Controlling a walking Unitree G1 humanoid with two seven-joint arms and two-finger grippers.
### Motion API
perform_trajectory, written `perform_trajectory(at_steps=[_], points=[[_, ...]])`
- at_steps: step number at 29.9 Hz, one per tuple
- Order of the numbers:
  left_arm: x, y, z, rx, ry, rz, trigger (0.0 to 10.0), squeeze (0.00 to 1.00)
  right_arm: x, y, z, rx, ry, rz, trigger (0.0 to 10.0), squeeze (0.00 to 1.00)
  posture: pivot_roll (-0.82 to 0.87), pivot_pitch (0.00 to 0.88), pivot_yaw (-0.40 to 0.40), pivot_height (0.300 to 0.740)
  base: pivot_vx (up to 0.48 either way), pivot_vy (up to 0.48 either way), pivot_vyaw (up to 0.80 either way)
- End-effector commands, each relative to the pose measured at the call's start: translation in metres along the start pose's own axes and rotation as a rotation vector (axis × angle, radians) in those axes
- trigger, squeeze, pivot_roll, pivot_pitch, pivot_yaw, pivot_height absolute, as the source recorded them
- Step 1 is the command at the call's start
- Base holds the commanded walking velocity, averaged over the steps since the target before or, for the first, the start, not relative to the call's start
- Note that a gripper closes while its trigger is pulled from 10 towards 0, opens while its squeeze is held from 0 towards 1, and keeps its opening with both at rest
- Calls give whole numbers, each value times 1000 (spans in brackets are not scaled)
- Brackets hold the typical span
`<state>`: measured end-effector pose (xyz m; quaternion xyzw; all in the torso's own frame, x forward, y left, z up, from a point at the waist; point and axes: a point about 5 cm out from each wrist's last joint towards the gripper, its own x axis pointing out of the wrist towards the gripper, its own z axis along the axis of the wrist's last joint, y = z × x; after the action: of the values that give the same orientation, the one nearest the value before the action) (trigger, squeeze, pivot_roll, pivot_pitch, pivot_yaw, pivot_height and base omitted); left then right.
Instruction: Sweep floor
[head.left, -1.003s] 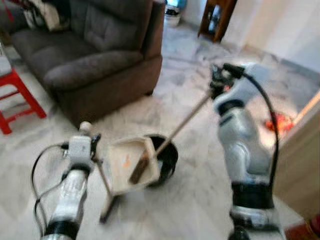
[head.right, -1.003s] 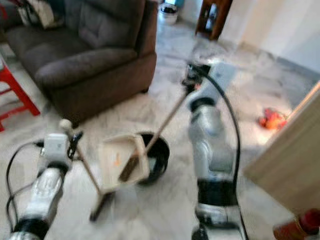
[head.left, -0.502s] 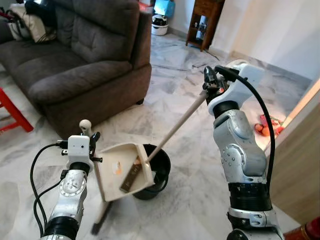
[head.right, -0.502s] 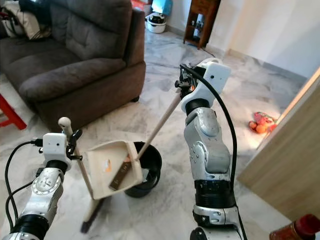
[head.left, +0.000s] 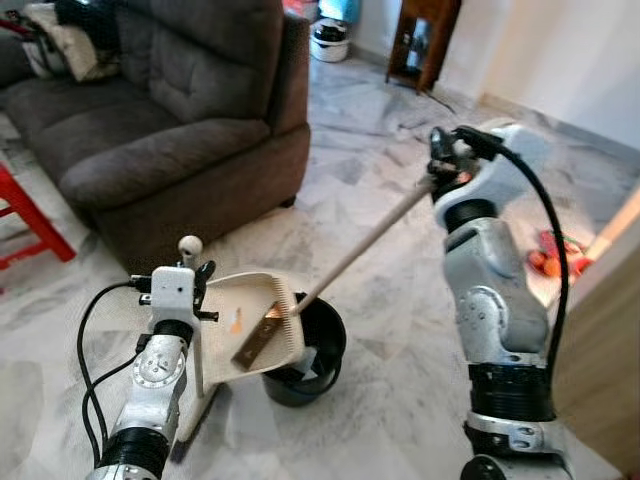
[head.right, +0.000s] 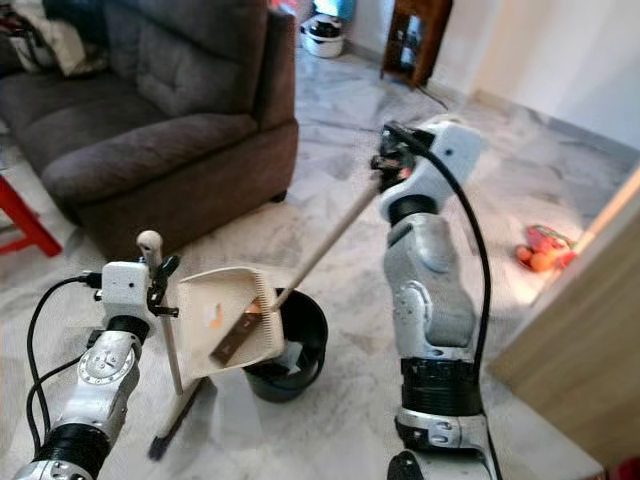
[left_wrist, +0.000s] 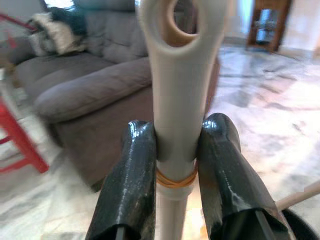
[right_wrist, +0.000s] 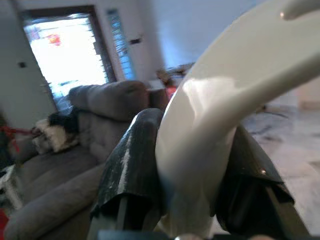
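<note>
The dustpan (head.left: 243, 325) has tipped steeper over the black bucket (head.left: 310, 352), a brown piece lying in its tray.

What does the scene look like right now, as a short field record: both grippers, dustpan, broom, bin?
left gripper: shut on the broom handle
right gripper: shut on the dustpan handle
dustpan: tilted over the bin, some orange and brown debris on it
broom: head down at the floor, beside the dustpan
bin: black, on the marble floor
surroundings: dark sofa behind
</note>
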<state>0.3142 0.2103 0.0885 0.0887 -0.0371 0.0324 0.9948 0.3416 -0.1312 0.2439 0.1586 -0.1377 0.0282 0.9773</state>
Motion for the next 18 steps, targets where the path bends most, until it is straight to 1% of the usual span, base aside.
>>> perform_trajectory(at_steps=[1,13,18], points=[[5,0,11,-2,-53,-3,10000,0,0,16,23,40,-122,69,10000,0,27,0,-46,740,251,0,0],[5,0,12,1,-55,-4,10000,0,-1,20,24,38,-139,88,10000,0,27,0,-47,740,252,0,0],[5,-1,13,-2,-69,-17,10000,0,-2,23,21,35,-139,97,10000,0,27,0,-46,740,0,0,0]])
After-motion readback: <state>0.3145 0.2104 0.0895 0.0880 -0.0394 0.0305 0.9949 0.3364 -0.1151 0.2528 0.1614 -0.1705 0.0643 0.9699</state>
